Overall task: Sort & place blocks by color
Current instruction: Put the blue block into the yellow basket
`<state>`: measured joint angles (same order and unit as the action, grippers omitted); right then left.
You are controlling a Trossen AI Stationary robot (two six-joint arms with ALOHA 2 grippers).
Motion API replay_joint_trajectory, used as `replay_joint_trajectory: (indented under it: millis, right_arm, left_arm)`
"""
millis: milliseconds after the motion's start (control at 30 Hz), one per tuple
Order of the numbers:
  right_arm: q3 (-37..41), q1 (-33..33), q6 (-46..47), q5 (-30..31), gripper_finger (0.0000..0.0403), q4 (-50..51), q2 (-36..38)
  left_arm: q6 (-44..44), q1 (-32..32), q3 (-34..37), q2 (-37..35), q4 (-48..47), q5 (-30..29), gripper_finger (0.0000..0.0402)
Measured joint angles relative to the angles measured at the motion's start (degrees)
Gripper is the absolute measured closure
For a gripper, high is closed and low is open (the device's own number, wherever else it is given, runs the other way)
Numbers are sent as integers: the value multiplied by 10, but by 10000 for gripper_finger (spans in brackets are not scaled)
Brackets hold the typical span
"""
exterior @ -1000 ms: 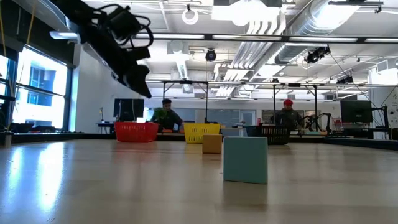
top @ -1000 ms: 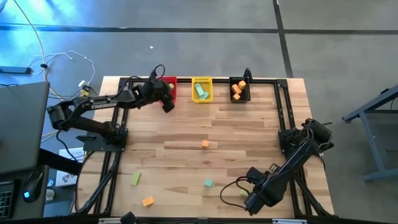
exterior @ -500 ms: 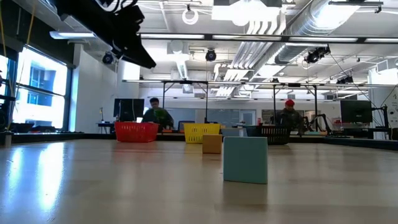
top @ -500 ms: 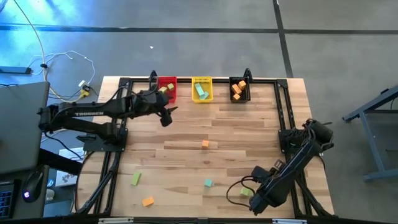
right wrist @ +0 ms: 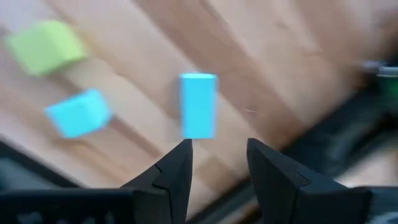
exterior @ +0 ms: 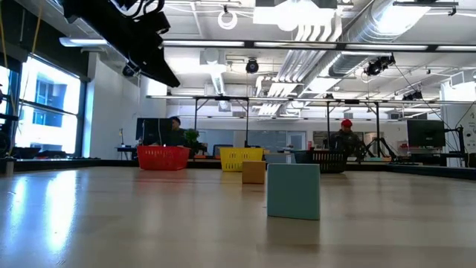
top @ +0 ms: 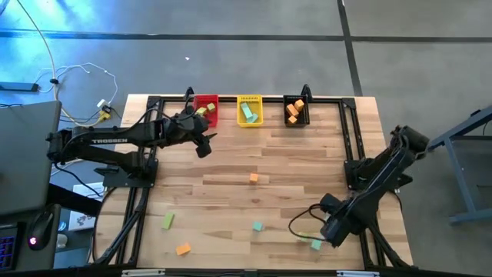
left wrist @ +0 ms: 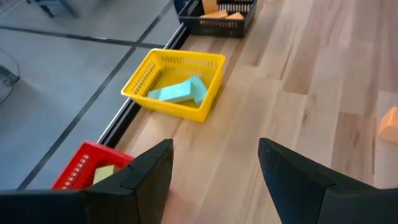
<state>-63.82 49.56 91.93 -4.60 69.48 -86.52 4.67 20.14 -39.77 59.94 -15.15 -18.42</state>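
Plank table (top: 292,161) (both claws gaping, empty), bright workshop with seated person (exterior: 343,138).

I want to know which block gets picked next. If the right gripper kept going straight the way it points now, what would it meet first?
Most likely the upright teal bar, which lies just beyond the right gripper in line with the gap between its open fingers. A teal cube and a yellow-green block lie off to one side. Depth is hard to judge.
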Motion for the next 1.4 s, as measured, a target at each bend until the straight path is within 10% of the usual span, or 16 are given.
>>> replay_joint_trajectory:
  millis: [500, 1400]
  right_arm:
    - [173, -1, 101, 1, 245, -213, 63]
    - [198, -1, 146, -66, 242, -335, -67]
  left_arm:
    - [0, 0, 0, 0, -5, -2, 179]
    - [0, 0, 0, 0, -5, -2, 179]
